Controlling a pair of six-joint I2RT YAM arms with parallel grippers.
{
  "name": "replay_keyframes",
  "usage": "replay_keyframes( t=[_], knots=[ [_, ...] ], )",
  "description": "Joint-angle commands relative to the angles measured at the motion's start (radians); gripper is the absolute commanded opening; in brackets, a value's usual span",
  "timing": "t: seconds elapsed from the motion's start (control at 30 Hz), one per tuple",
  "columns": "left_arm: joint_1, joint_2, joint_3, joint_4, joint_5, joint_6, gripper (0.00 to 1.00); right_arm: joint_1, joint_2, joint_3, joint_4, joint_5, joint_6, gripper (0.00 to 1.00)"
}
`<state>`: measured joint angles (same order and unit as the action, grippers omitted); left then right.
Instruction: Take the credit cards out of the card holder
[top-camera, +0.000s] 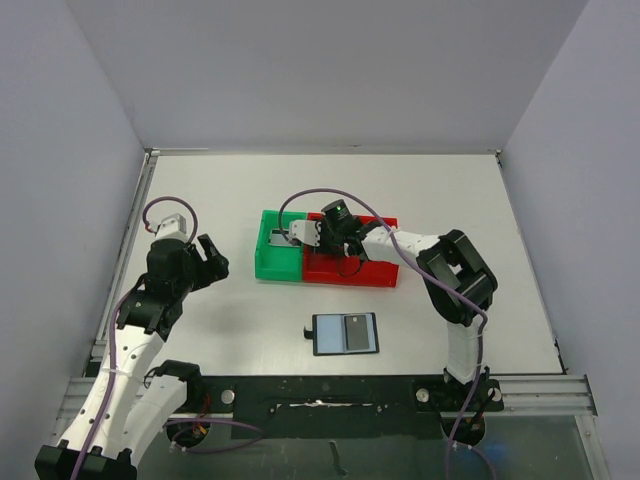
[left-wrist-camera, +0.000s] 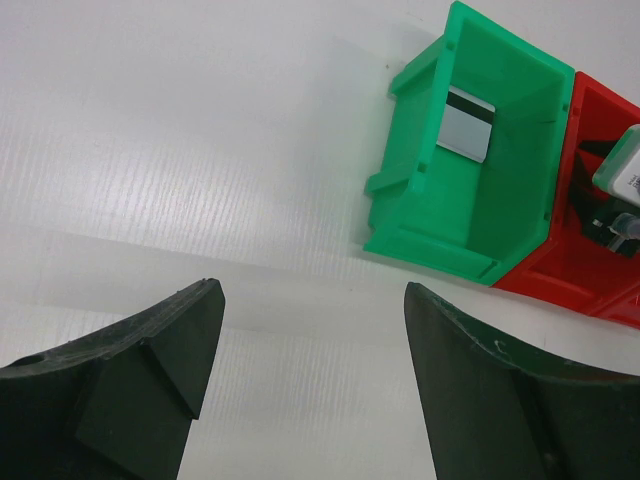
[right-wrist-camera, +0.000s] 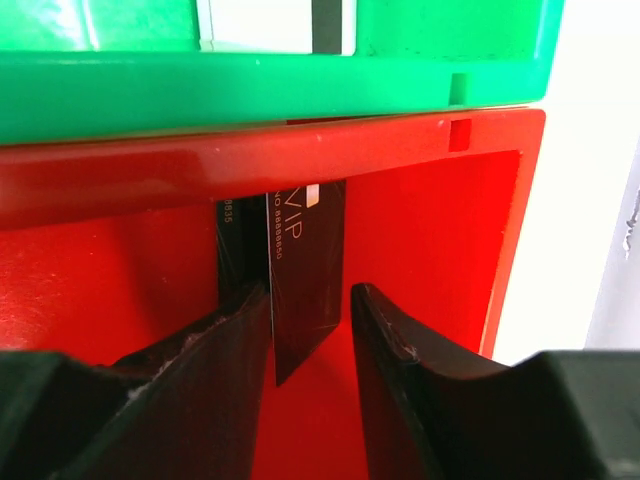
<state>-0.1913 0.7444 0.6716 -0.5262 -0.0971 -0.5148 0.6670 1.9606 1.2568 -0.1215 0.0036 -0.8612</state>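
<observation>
We record two bins touching side by side at the centre of the top view: left bin (top-camera: 272, 262), right bin (top-camera: 375, 272). The first credit card (left-wrist-camera: 465, 124) leans inside the left bin. The second credit card (right-wrist-camera: 305, 270) stands inside the right bin, between the parted fingers of the right gripper (right-wrist-camera: 308, 292). The card holder (top-camera: 326, 338) lies on the table (top-camera: 450, 200) below the bins, with the third credit card (top-camera: 353, 331) on it.

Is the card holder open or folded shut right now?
Open: the card holder lies spread flat on the table, a greyish card showing inside.
</observation>
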Motion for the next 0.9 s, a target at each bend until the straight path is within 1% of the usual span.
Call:
replay_keyframes(
  t=[0.0,0.1,0.33,0.53,0.77,0.87],
  knots=[
    [0.006,-0.017,0.006,0.061,0.014,0.015,0.73,-0.005,-0.015,0.044,-0.009,-0.034,0.029,0.39],
    [0.006,-0.017,0.006,0.061,0.012,0.015,0.73,-0.006,-0.016,0.05,-0.002,-0.042,0.065,0.42],
    [0.007,-0.016,0.006,0.061,0.012,0.015,0.73,-0.027,-0.032,0.069,0.03,-0.086,0.177,0.46],
    [0.006,-0.015,0.006,0.061,0.015,0.016,0.73,-0.049,-0.087,0.055,0.053,-0.168,0.279,0.52],
    [0.006,-0.014,0.005,0.064,0.019,0.016,0.73,-0.048,-0.126,0.015,0.062,-0.175,0.362,0.58],
    [0.006,-0.011,0.006,0.063,0.022,0.016,0.73,-0.049,-0.13,0.01,0.073,-0.161,0.443,0.59]
  ],
)
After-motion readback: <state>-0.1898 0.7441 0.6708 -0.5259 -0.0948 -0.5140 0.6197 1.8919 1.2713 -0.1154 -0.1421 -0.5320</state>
